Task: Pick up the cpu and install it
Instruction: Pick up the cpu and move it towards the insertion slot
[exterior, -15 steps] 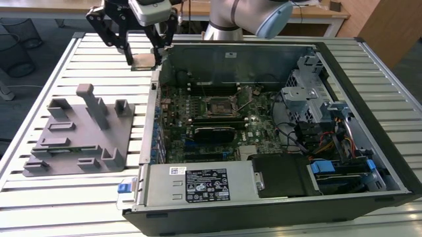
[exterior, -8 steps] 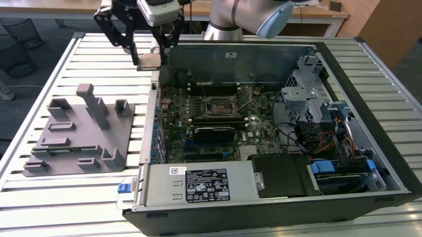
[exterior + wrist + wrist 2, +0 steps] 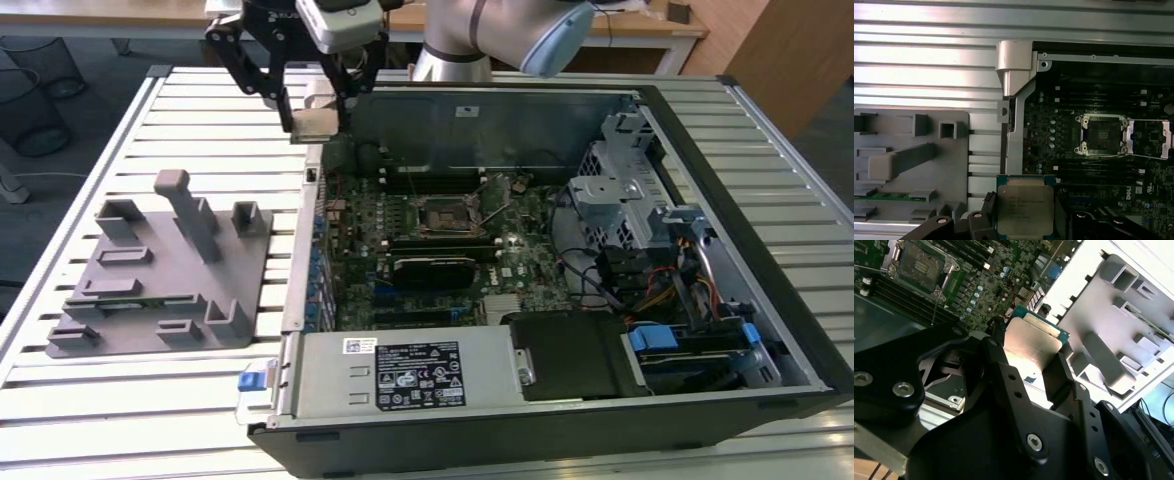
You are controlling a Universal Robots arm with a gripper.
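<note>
Between the 2 fingers of the claw (image 3: 316, 118), the cpu (image 3: 1025, 210) is clamped, held above the edge of the open computer case (image 3: 534, 135). Pickup is done; installation is not. Below the claw and off to one side, the motherboard socket (image 3: 1102, 136) inside the case lies open, apparently empty.

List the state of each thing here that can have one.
Flat square silver-topped cpu: gripped at two edges, held in the air.
Black gripper: shut on the cpu.
Square black motherboard socket with metal frame: open, empty.
Black desktop computer case: lying on its side, panel off.
Grey plastic fixture plate with posts: flat on the table.
</note>
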